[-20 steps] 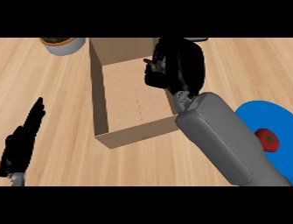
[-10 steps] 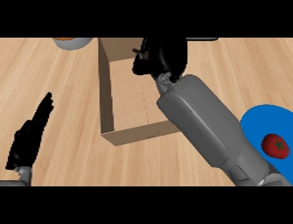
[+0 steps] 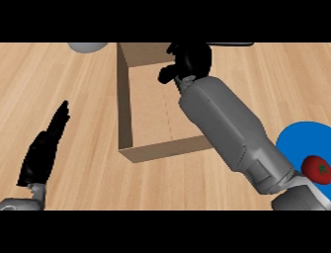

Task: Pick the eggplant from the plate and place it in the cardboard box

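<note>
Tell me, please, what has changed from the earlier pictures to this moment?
The right hand moved left and farther up the view, from the right wall of the cardboard box to above its far end. The left hand drifted slightly up and right, open. Box, blue plate and tomato stayed nearly as they were. No eggplant shows.

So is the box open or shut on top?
Open. The cardboard box has no lid or flaps across it: its inner floor and walls show from above. The right hand hangs over its far end.
</note>
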Controlling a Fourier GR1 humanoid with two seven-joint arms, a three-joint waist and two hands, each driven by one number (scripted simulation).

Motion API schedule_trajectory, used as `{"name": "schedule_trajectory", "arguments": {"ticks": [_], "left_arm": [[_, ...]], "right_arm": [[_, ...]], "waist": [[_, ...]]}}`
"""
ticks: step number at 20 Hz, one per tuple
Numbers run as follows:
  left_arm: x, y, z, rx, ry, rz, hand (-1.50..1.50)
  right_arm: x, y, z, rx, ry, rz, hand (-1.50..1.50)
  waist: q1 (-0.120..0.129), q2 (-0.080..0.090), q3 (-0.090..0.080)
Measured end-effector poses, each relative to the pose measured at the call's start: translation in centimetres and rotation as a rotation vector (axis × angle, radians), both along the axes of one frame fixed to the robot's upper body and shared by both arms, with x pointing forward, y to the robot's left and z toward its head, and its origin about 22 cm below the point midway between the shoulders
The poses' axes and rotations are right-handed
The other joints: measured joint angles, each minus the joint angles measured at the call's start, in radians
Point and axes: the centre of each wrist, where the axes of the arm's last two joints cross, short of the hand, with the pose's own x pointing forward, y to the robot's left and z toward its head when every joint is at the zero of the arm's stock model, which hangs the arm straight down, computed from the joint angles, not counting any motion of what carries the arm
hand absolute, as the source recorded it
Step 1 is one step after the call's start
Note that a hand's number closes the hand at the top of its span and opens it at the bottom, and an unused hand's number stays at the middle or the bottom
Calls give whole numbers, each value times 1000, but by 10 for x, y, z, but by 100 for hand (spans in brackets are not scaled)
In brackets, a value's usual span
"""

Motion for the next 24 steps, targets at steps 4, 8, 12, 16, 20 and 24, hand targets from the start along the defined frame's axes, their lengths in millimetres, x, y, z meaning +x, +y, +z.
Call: {"name": "schedule_trajectory", "arguments": {"ticks": [4, 8, 12, 16, 20, 24], "left_arm": [[3, -1, -3, 2, -10, -12, 0], [3, 4, 3, -1, -10, -14, 0], [1, 6, 1, 0, -5, -7, 0], [2, 6, 1, -2, -4, 6, 0], [-7, 14, -6, 2, 9, 30, 0], [-15, 17, -10, 0, 15, 53, 0]], "right_arm": [[6, -7, -20, 32, 6, -21, -150], [9, -9, -20, 111, -64, -41, -150], [12, -13, -14, 233, -206, -100, -150], [11, -23, -14, 366, -320, -150, -150], [12, -44, -5, 495, -420, -193, -150], [8, -79, -10, 565, -483, -267, -150]], "waist": [[15, 4, 0], [18, 4, 0], [9, 3, 1], [-8, 0, 1], [-26, -7, 2], [-47, -15, 1]]}}
